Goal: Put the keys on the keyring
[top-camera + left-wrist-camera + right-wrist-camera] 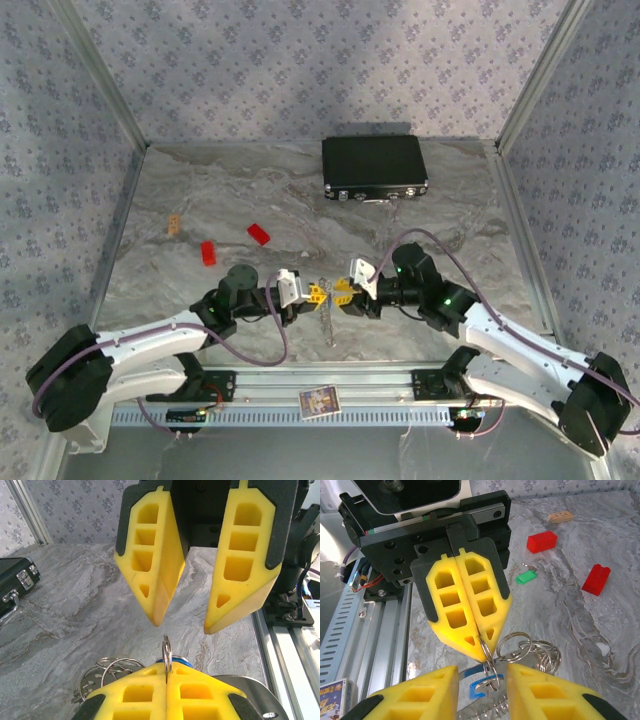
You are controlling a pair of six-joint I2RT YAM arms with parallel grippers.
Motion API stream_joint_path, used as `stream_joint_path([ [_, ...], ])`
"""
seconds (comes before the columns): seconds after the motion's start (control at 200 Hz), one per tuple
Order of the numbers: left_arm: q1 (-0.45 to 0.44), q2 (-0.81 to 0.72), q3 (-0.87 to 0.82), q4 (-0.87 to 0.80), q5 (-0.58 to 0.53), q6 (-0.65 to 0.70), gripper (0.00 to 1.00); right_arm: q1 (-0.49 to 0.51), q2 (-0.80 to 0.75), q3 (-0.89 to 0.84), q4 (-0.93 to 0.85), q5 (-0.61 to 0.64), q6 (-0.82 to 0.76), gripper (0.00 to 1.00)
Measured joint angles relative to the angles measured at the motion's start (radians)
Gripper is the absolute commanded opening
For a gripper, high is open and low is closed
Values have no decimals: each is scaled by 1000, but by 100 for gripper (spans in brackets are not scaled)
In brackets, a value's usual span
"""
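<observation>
Clutter sits well away from the work in the top view. A red block (208, 252) and a second red block (260, 234) lie left of centre. A tan block (175, 224) lies further left, near the wall. The green key (526, 576) lies flat on the table in the upper right of the right wrist view, near a red block and apart from both hands.

The two hands meet tip to tip low in the middle of the top view. The left hand (481, 655) is clenched, its yellow fingers pressed together on a thin ring of the keyring (166, 652), which stands on edge between them. More loops bunch just beside those fingers, and a broad metal strip hangs down toward the near edge. The blue key (477, 687) hangs at that gripped ring. The right hand (184, 626) is released, its fingers parted. In its own view the ring and the blue key show in the gap between them, with the left fingers straight ahead.

The black case (375, 167) rests upper right of centre, lid shut and latches toward the arms, so its contents cannot be seen.

The table (450, 215) is grey and marbled. Pale flowered walls (300, 60) and metal posts enclose it. A rail (380, 382) runs along the bottom, with a small card (320, 402) on it.
</observation>
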State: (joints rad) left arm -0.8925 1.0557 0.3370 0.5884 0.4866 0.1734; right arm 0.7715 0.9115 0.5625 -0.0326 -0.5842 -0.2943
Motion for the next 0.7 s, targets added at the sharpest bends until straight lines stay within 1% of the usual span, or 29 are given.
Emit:
stream_joint_path([
  [0.395,0,0,0,1,32,-3,0,0,49,0,40,4,8,26],
  [0.52,0,0,0,1,34,-3,0,0,72,0,39,-4,10,20],
  [0.7,0,0,0,0,33,-3,0,0,78,2,31,-27,7,8],
])
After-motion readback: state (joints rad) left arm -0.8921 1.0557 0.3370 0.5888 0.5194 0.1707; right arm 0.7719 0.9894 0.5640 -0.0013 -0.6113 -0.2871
